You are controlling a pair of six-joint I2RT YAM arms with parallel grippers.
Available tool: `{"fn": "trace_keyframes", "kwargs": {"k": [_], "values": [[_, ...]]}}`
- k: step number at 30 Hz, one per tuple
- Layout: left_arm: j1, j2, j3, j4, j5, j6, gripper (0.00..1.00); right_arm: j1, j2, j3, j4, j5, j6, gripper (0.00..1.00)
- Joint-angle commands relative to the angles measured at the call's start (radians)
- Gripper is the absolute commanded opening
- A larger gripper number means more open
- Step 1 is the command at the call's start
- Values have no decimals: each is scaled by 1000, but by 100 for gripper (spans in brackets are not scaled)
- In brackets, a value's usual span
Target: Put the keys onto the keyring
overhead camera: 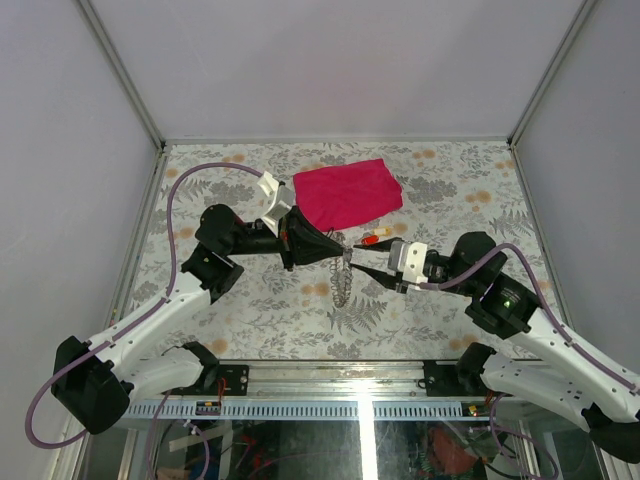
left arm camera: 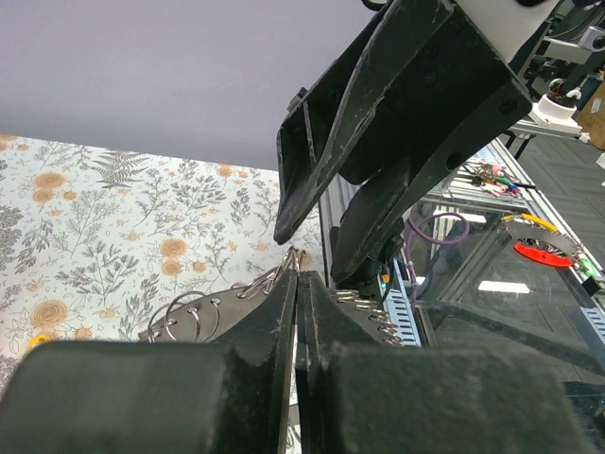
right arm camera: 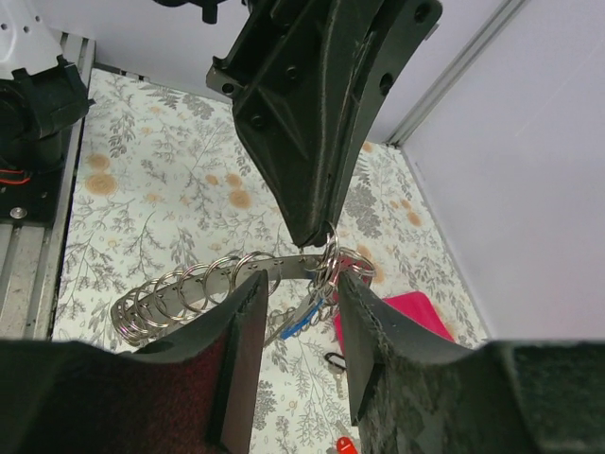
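Note:
My left gripper is shut on the keyring, a shiny silver coiled ring held at its fingertips above the table. In the left wrist view the ring wire pokes out past the closed left gripper. A blue-headed key hangs below the ring. A metal strip carrying several smaller rings hangs from the same cluster; it also shows in the top view. My right gripper is open, its fingers on either side just below the ring and touching nothing. In the top view the right gripper faces the left one.
A pink cloth lies at the back centre. Keys with red and orange heads lie on the floral table beside the right gripper. A black-headed key and a red one lie below the right fingers. Grey walls enclose the table.

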Motion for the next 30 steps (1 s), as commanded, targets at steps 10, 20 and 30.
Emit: {"fn": "trace_keyframes", "kwargs": {"k": [10, 20, 30], "values": [[1, -18, 44, 41, 38, -1, 0, 2, 15, 49, 23, -16, -2, 37], [1, -18, 44, 37, 44, -2, 0, 4, 17, 32, 69, -15, 28, 26], [1, -20, 45, 35, 45, 0, 0, 3, 18, 21, 93, -5, 58, 11]]}}
